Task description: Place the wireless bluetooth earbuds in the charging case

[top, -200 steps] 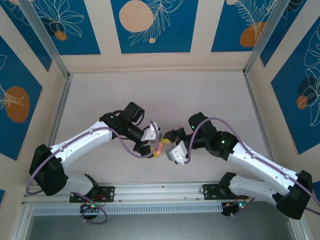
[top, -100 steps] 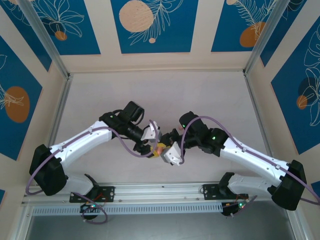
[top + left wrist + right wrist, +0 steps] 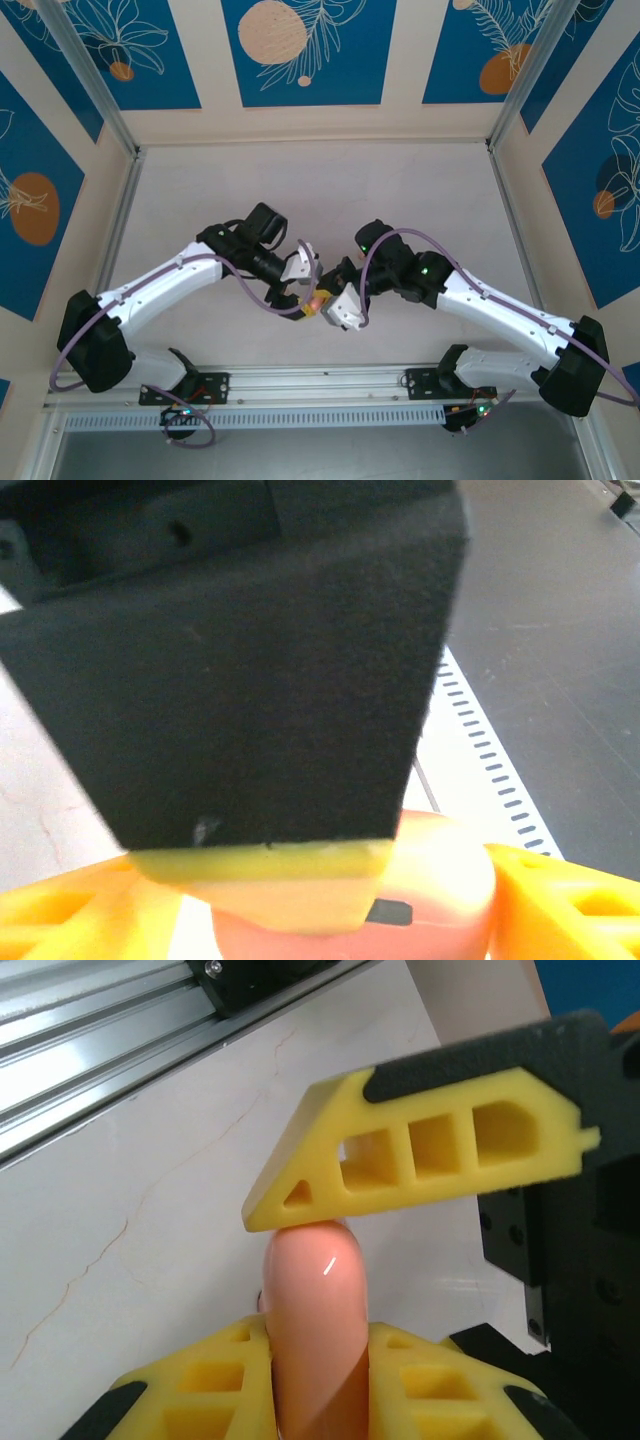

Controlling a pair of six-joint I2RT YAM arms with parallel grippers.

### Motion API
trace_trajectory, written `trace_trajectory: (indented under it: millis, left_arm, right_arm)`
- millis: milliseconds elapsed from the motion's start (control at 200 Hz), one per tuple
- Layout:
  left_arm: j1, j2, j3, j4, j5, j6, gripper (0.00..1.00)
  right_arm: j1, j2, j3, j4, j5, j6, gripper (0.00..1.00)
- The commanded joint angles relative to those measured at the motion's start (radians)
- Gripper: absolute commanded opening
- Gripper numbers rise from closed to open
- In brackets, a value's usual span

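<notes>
The salmon-pink charging case [image 3: 318, 297] hangs well above the table at the middle, where both grippers meet. My right gripper [image 3: 315, 1385] is shut on it, a yellow pad pressed against each broad face of the case [image 3: 312, 1290]. One yellow finger [image 3: 420, 1150] of the left gripper rests on the case's top end. In the left wrist view my left gripper [image 3: 310, 920] stands open around the case [image 3: 445, 865], with a gap at its left finger. The right gripper's black finger [image 3: 250, 680] hides the case's upper part. The earbuds are out of view.
An aluminium rail [image 3: 320, 385] runs along the table's near edge, close below the grippers, and shows in the right wrist view as the rail [image 3: 120, 1030]. Patterned walls close in the back and both sides. Bare white tabletop [image 3: 320, 190] lies beyond the arms.
The right arm has moved left to the case and its jaws have shut on it. The left gripper's jaws have widened around the case. The case has stayed in place.
</notes>
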Motion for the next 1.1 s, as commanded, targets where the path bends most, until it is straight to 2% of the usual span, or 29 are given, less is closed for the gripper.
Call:
trace_trajectory:
  millis: [0, 155, 530, 690, 1095]
  left_arm:
    - [0.007, -0.049, 0.005, 0.046, -0.036, 0.001, 0.8]
    - [0.008, -0.113, -0.04, 0.112, -0.094, -0.022, 0.85]
    - [0.008, -0.258, -0.143, 0.226, -0.294, -0.053, 0.84]
    - [0.009, -0.256, -0.14, 0.205, -0.336, -0.039, 0.83]
    - [0.002, -0.214, -0.088, 0.119, -0.359, 0.019, 0.75]
  right_arm:
    - [-0.02, 0.003, 0.028, -0.02, -0.065, 0.065, 0.1]
    - [-0.076, 0.005, 0.019, -0.028, -0.14, 0.177, 0.09]
    - [-0.252, 0.005, -0.07, 0.102, -0.305, 0.564, 0.09]
    - [-0.273, 0.025, -0.09, 0.163, -0.325, 0.682, 0.09]
    - [-0.259, 0.082, -0.061, 0.21, -0.388, 0.8, 0.09]
